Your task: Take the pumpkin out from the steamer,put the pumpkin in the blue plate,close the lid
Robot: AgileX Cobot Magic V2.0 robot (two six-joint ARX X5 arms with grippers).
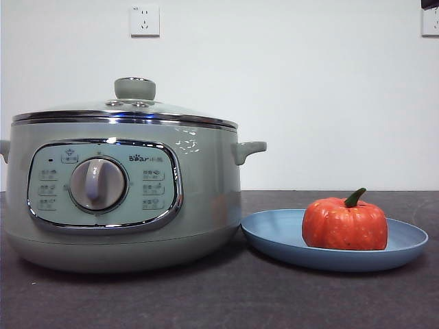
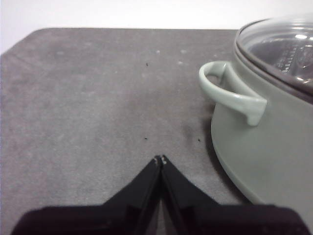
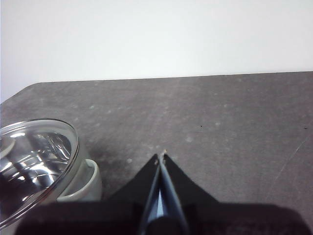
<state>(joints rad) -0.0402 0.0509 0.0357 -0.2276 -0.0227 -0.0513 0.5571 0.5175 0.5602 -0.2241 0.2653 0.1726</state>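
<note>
Front view: lid (image 1: 130, 104) seated, pumpkin (image 1: 345, 223) plated at three o'clock; keep both pincers (image 2: 160, 159) (image 3: 162, 156) pressed together, clear.

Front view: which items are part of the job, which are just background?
Job: steamer; lid, on the steamer; pumpkin, on the blue plate; left gripper and right gripper, both shut.
Background: wall sockets; table.

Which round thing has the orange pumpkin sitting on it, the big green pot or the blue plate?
The blue plate. The pumpkin sits on it, right beside the steamer, which is shut under its glass lid.
</note>
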